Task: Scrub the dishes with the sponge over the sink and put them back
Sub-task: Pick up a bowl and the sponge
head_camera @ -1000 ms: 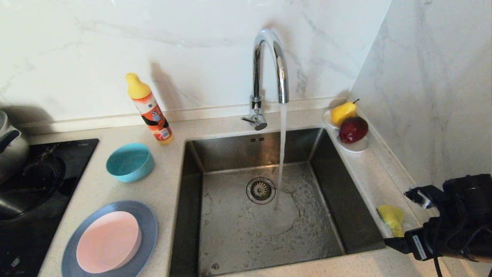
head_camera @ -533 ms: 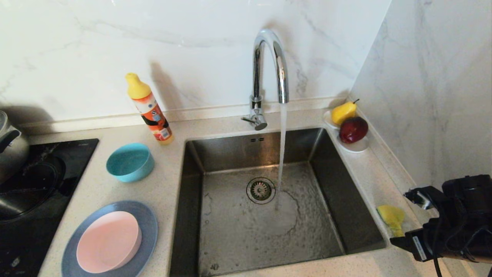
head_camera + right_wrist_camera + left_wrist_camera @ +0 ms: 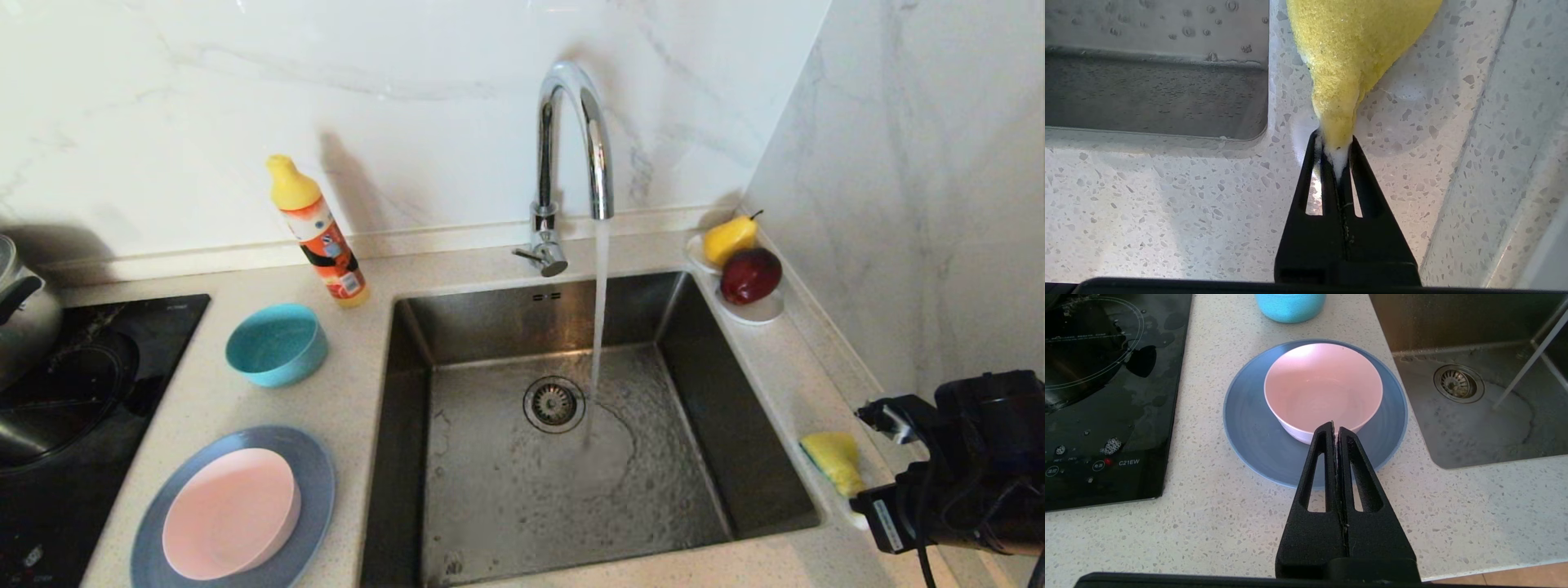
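Head view: yellow tapering sponge (image 3: 833,461) on speckled bench (image 3: 359,400), right of the steel sink (image 3: 563,457); right claw (image 3: 857,506) at its near end.

Left wrist view: left claw (image 3: 1336,428) pressed together above pink bowl (image 3: 1323,386) on grey-blue plate (image 3: 1249,428).

Right wrist view: right claw (image 3: 1334,141) pinching the sponge's (image 3: 1355,45) narrow tip.

1. We see the sink (image 3: 490,490) basin open from above; only the tap (image 3: 571,147) and its water stream (image 3: 600,310) cross the middle.
2. The right hand (image 3: 1336,143) sits in the narrow counter (image 3: 767,359) strip between basin and side wall (image 3: 922,204).
3. Farther along that strip, the saucer (image 3: 755,312) of fruit blocks it.
4. Left of the basin, bare counter separates the teal bowl (image 3: 276,343) from the plate (image 3: 314,482).
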